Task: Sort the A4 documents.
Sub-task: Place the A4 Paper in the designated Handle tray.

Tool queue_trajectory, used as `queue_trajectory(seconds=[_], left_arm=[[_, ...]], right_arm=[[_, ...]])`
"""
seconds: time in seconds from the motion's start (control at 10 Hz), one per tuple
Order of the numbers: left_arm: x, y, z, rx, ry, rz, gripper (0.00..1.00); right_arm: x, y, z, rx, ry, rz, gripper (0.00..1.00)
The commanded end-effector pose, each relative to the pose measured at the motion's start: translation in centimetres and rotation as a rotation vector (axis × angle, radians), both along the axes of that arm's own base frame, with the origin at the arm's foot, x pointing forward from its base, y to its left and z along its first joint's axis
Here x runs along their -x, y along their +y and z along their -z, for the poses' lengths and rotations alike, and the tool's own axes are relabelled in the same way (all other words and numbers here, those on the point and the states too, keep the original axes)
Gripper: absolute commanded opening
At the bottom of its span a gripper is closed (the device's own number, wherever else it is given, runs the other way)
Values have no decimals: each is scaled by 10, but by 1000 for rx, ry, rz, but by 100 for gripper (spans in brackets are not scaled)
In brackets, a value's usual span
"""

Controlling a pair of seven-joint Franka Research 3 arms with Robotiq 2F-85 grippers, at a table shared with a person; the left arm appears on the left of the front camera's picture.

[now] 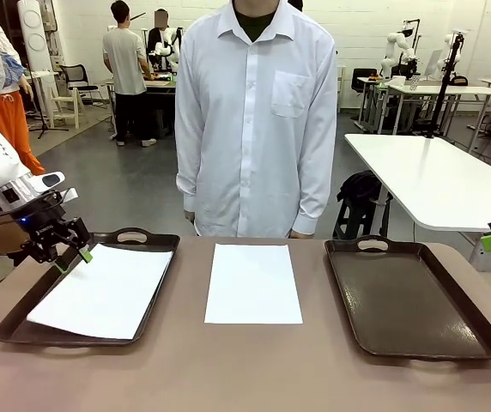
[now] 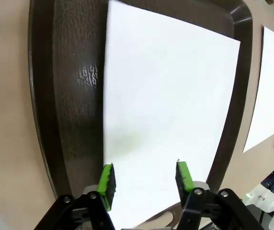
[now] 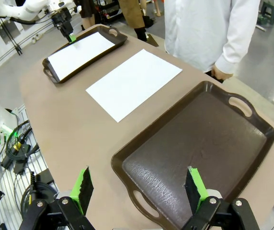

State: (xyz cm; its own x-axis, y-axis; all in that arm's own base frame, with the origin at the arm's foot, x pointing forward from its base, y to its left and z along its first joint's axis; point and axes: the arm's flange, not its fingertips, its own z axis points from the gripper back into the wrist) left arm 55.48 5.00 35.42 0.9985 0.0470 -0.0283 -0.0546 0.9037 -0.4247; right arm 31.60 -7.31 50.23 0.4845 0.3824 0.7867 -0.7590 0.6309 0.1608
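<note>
Front view: shows one A4 sheet inside the left tray at the counter's left end, long axis along the tray's length, slightly skewed. Finds the left claw at that tray's far-left corner, spread wide, gripping nothing. Shows a second sheet mid-counter, long axis toward the person, free counter strips on both sides before either tray.

Left wrist view: looks between parted pads onto the sheet, tray rim close to it on the right only.

Right wrist view: has the right claw wide open, holding nothing, over the right tray's near edge.
</note>
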Motion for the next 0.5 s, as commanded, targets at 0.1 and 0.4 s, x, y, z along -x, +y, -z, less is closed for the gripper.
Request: queue_trajectory(seconds=[0.1, 0.4], left_arm=[[11, -3, -3, -25, 1, -20, 100], [15, -8, -3, 20, -31, -130, 100]], right_arm=[[-3, 0, 1, -16, -15, -14, 100], [-3, 0, 1, -16, -15, -14, 100]])
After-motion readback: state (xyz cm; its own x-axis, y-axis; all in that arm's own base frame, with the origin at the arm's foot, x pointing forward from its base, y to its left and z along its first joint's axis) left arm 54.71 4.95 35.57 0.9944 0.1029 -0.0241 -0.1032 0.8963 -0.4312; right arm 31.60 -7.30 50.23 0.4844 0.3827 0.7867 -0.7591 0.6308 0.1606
